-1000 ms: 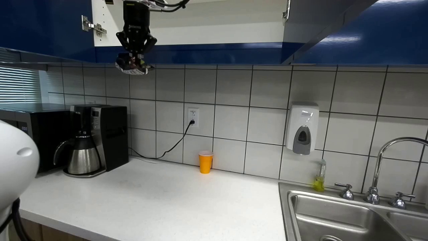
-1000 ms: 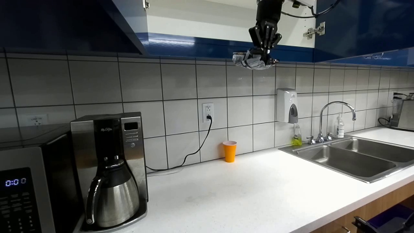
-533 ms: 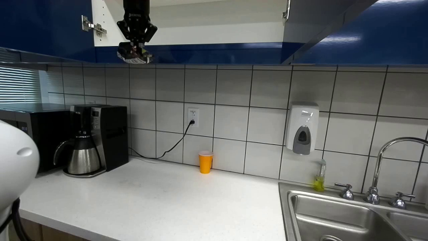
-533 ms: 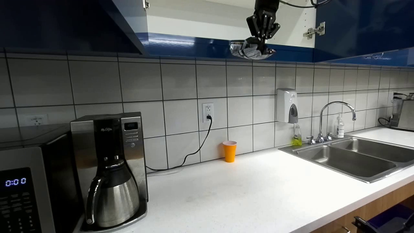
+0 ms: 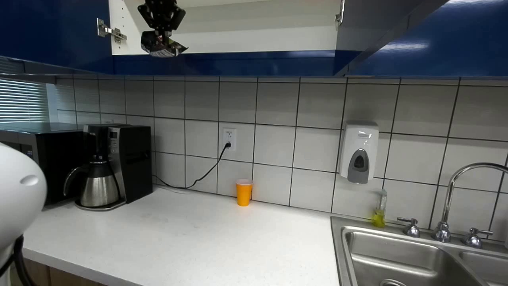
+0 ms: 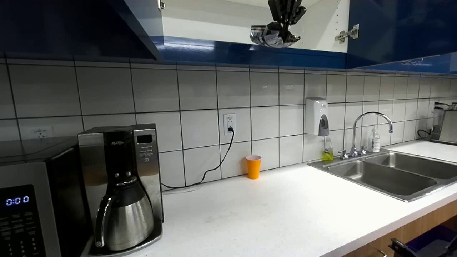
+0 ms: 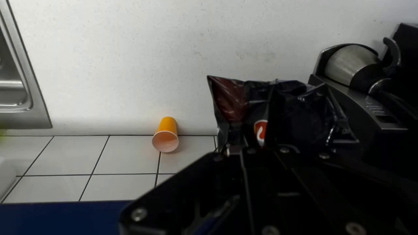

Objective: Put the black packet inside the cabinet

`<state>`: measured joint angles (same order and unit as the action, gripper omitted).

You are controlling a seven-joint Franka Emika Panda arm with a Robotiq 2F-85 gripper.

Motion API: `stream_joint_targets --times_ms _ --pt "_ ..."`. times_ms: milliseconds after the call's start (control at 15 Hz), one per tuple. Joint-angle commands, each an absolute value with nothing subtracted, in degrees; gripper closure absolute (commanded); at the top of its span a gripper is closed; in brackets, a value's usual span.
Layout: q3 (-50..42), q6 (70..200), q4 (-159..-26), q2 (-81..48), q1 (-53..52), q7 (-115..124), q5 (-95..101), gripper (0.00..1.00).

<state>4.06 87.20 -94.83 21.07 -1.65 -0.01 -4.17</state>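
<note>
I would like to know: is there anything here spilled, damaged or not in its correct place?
Faint smudges on the white countertop stand out against its pale surface; their cause is unclear. The crumpled, shiny black packet looks misshapen where the black, jointed pincer pinches it.

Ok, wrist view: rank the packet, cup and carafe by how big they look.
Largest to smallest:
1. packet
2. carafe
3. cup
The packet looks nearest in this view, so true sizes may rank differently.
</note>
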Motion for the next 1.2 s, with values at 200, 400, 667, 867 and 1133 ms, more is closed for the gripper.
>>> stream_joint_targets --times_ms 200,400,667,867,1133 --pt "4.93 86.26 -86.53 16.56 -1.86 0.95 0.01 0.99" --pt "4.85 86.64 -84.21 14.97 -1.83 0.86 1.25 0.99" --pt "4.55 87.25 -81.34 12.41 -1.82 0.45 2.29 0.99" --pt "4.42 88.37 -79.43 10.37 -1.84 -0.19 3.32 0.99" --pt "4.34 91.59 -77.7 8.44 -2.0 -1.32 4.9 0.99"
